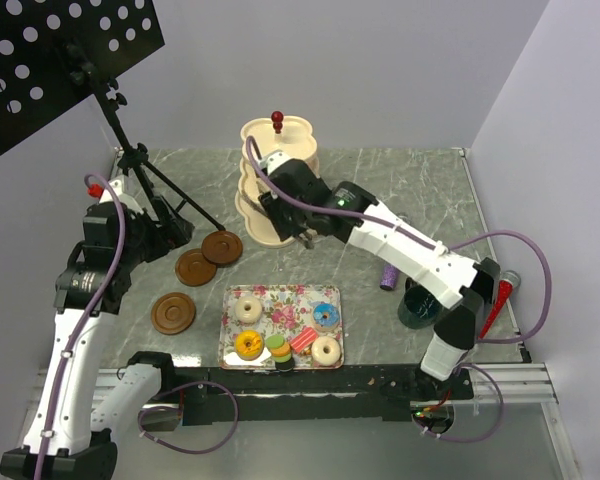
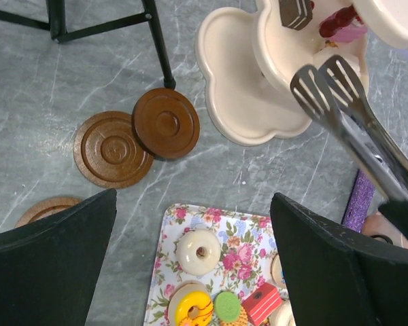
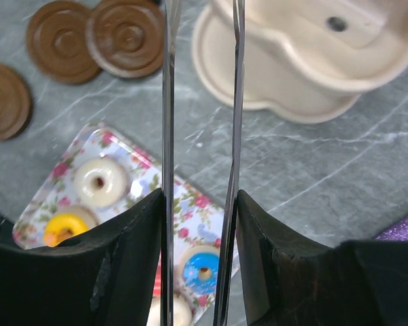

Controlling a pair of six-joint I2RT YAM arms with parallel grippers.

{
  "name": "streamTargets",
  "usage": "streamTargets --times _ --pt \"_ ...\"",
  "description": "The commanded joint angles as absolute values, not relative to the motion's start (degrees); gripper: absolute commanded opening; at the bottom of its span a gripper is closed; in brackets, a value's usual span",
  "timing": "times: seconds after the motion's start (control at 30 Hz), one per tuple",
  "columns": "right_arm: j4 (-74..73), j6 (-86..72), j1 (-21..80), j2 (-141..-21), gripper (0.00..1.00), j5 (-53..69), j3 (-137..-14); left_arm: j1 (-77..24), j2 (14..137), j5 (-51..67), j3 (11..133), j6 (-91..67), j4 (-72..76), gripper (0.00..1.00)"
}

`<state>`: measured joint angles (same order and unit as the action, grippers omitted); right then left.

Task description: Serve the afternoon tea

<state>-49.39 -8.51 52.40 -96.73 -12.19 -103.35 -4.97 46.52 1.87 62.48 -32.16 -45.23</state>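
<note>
My right gripper [image 3: 200, 204] is shut on metal tongs [image 3: 168, 102]. The tong tips [image 2: 323, 81] hang just beside the cream three-tier stand [image 1: 280, 135], and I see nothing between them. A dark cake slice [image 2: 296, 12] and a pink piece [image 2: 340, 24] lie on a tier of the stand. On the floral tray [image 1: 280, 300] lie a white doughnut [image 2: 198, 250], a yellow one [image 1: 248, 345], a blue one [image 3: 202, 269], a green macaron [image 2: 227, 305] and a red cake slice [image 2: 262, 303]. My left gripper [image 2: 194, 272] hangs open near the music stand's legs, empty.
Three brown saucers [image 1: 222, 247] [image 1: 195, 267] [image 1: 173, 313] lie left of the tray. A dark teal mug [image 1: 418, 305] and a purple microphone [image 1: 389, 277] sit at the right under my right arm. A black music stand [image 1: 60, 60] on a tripod occupies the back left.
</note>
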Motion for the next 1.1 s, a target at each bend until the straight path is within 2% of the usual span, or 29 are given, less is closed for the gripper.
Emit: streamTargets --times 0.0,0.2,0.67,0.83,1.07 --pt "-49.9 -8.4 56.5 -91.2 0.51 -13.0 -102.2 -5.0 44.1 0.6 60.1 -35.7 -45.7 1.00" --pt "-50.6 -10.5 61.1 -85.5 0.51 -11.7 -96.1 -5.0 39.8 0.2 56.3 -37.4 -46.8 1.00" --pt "-51.1 -15.3 63.3 -69.3 0.53 -0.3 -69.0 -5.0 33.1 -1.8 52.1 -42.1 -49.7 1.00" --pt "-48.4 -14.2 63.3 -68.3 0.58 3.2 -66.4 -5.0 31.9 -1.8 52.1 -43.3 -50.6 1.00" --pt "-44.9 -14.7 63.3 -73.7 0.60 6.2 -68.7 -5.0 31.5 -2.6 53.1 -42.2 -53.2 1.00"
